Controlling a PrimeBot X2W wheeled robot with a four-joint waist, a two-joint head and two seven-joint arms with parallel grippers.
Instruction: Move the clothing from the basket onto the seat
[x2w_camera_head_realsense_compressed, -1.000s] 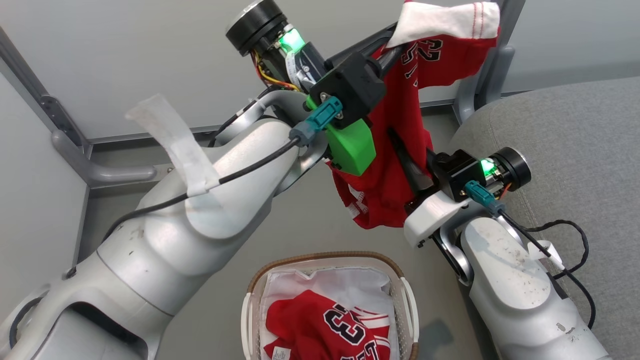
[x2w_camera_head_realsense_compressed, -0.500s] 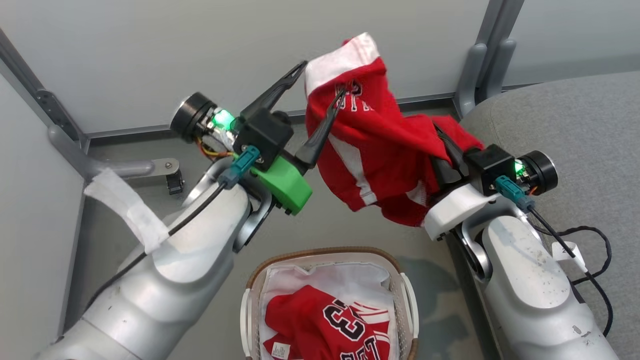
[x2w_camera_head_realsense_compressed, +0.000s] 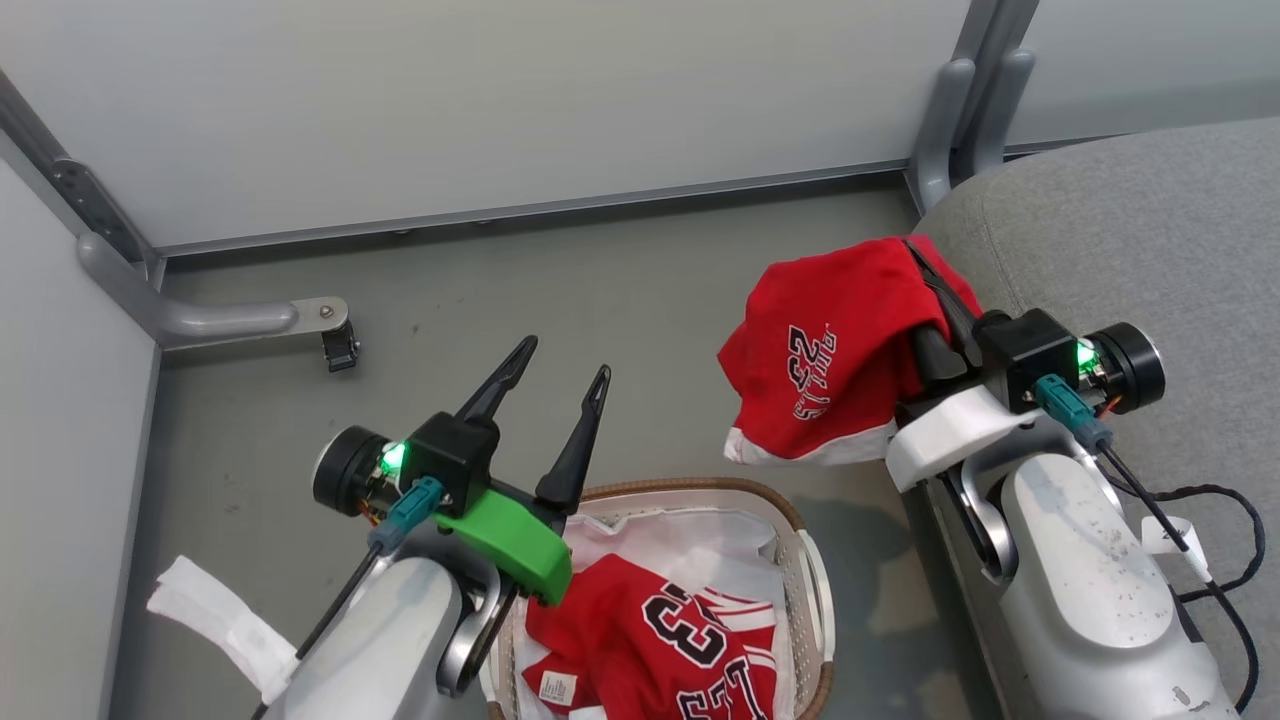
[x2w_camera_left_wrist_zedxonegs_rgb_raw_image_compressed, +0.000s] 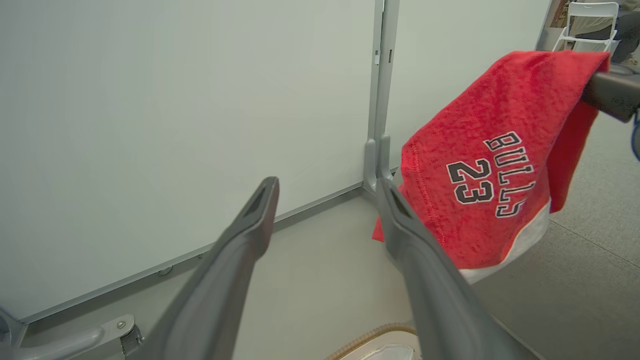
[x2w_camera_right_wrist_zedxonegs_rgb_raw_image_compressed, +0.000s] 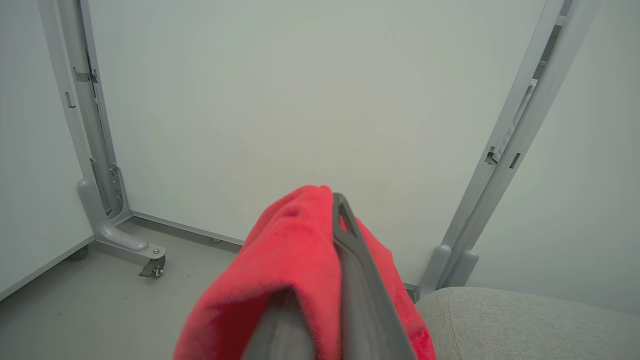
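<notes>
**Red jersey hangs from the right gripper beside the seat**

Red cloth buries most of the right gripper (x2w_camera_head_realsense_compressed: 925, 280), hiding one finger, and the basket (x2w_camera_head_realsense_compressed: 700, 492) is cut off at 6 o'clock of the head view. The pincer is clamped on a red jersey (x2w_camera_head_realsense_compressed: 830, 350) (its "23" reads sideways there), which hangs at 3 o'clock, just beside the grey seat (x2w_camera_head_realsense_compressed: 1120, 220). The left gripper (x2w_camera_head_realsense_compressed: 563, 360) points to 1 o'clock above the basket's rim, fingers spread and empty. In the basket a second jersey (x2w_camera_head_realsense_compressed: 650, 640) lies on a white liner (x2w_camera_head_realsense_compressed: 700, 545).
</notes>
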